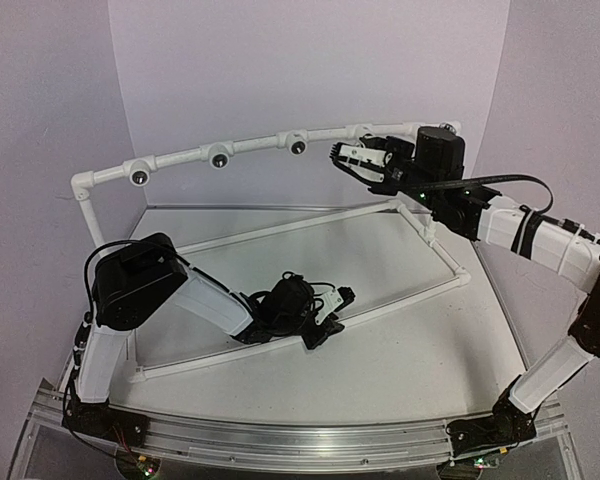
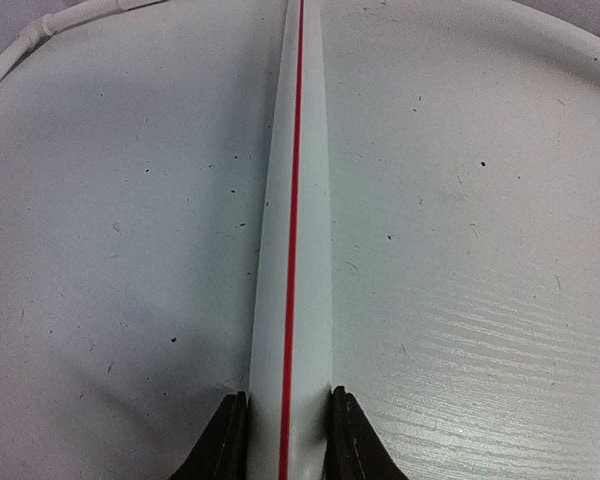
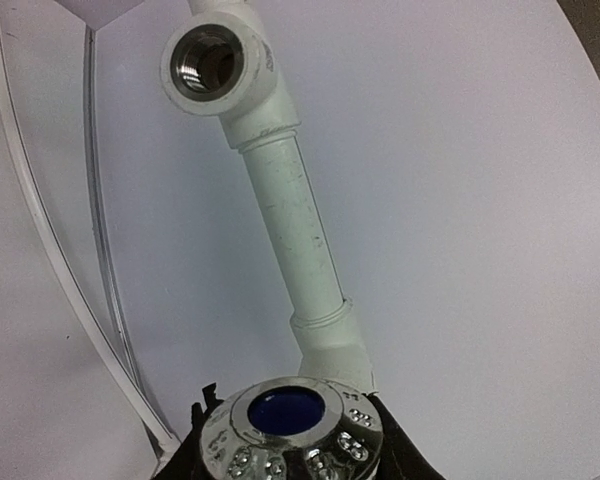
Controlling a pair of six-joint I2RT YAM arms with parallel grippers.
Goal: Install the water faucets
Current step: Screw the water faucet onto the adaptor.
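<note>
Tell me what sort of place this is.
Likely a robotics lab bench, not a real bathroom: plain lilac backdrop panels, a white tabletop on an aluminium rail, and a freestanding white plastic pipe frame with dark round sockets.

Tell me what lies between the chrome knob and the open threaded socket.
Right wrist view: a straight white pipe runs from the socket down to the fitting behind the knob.
</note>
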